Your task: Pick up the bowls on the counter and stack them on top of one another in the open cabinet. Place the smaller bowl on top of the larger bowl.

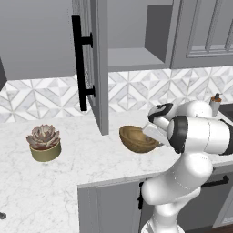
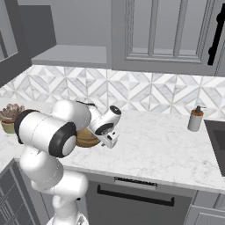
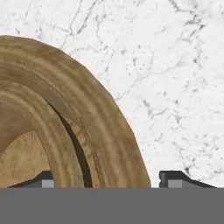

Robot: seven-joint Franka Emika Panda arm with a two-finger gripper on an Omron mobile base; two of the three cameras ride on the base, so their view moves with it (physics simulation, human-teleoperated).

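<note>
A brown wooden bowl with a thick rim, by its width the larger bowl (image 1: 136, 139), sits on the white marble counter (image 1: 91, 159) below the open cabinet (image 1: 136, 58). My gripper (image 1: 153, 133) reaches its right edge from the side. In the hand view the gripper (image 3: 109, 179) straddles the bowl's rim (image 3: 100, 127): one fingertip (image 3: 43, 178) is inside the bowl, the other (image 3: 175, 178) is outside with a small gap. The jaws stand open. A second wooden ring (image 3: 48, 131) shows inside the rim; I cannot tell whether it is the smaller bowl. The arm hides most of the bowl (image 2: 87, 139) in the right base view.
The cabinet door (image 1: 98, 68) with its black bar handle (image 1: 81, 68) hangs open just left of the bowl. An olive-green succulent pot (image 1: 44, 144) stands at the left. A soap dispenser (image 2: 195, 118) stands near the sink on the right. A closed panelled wall cabinet (image 2: 167, 30) adjoins.
</note>
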